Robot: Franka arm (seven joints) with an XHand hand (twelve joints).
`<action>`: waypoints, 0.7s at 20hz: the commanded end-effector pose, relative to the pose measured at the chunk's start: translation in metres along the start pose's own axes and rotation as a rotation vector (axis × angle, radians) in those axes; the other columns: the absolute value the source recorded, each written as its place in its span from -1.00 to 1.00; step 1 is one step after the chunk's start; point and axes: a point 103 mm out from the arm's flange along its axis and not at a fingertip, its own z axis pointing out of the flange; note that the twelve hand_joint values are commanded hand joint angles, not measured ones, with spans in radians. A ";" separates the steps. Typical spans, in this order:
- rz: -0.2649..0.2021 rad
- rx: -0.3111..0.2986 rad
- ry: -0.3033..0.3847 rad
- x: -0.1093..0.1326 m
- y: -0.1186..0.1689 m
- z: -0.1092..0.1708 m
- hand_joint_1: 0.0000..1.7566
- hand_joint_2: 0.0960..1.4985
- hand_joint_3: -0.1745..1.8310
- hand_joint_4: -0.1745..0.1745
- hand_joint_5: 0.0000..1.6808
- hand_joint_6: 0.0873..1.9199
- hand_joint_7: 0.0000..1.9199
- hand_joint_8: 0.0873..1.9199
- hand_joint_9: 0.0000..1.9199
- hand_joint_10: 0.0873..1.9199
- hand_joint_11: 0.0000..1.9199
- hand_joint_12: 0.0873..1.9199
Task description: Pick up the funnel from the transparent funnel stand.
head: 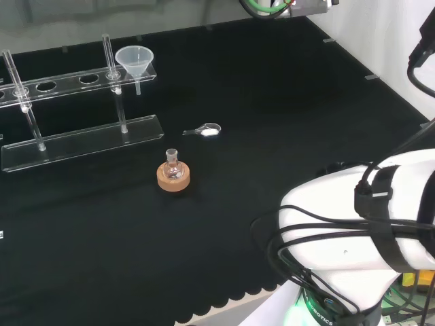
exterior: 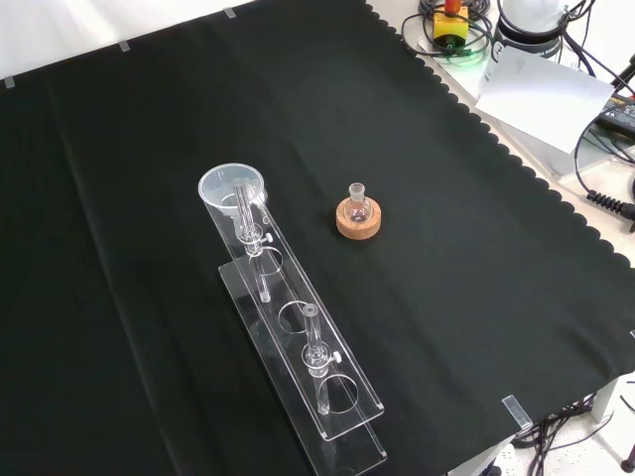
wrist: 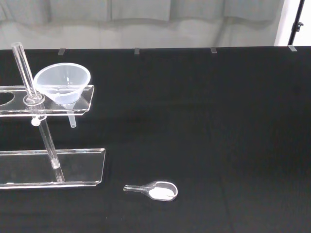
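One clear funnel (head: 134,60) sits upright in the end hole of the stand (head: 68,146), its wide mouth above the upper shelf and its stem hanging free below it, well short of the base plate. In the head view that hole is at the shelf's right end; in the front view the funnel (exterior: 233,188) is at the end of the rack farthest from the camera. The stand (exterior: 298,367) is all clear plastic: a long base plate, a shelf with a row of round holes, and two upright rods that carry the shelf (one of them rises just beside the funnel). In the wrist view the funnel (wrist: 62,84) rests with its cone in the shelf's hole, and the rod next to it passes down through a small collar to the base (wrist: 53,167).

On the black cloth (head: 272,102) near the stand's funnel end lies a small clear scoop (head: 206,129) with a little white powder in its bowl, its handle toward the stand. In the wrist view the scoop (wrist: 156,190) lies just off the base plate's corner, apart from it. A small round-bottomed flask (head: 172,165) stands upright in a cork ring (head: 173,180), nearer the arm's base than the scoop. The arm (head: 353,224) bulks white at the head view's lower right, wrapped in black cables. Whether the hand is released or clenched cannot be told.
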 end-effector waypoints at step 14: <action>0.036 0.029 -0.007 -0.014 0.032 0.019 -1.00 0.46 -0.36 0.25 -0.70 -1.00 -0.94 -0.53 -0.74 -0.45 -0.87 0.34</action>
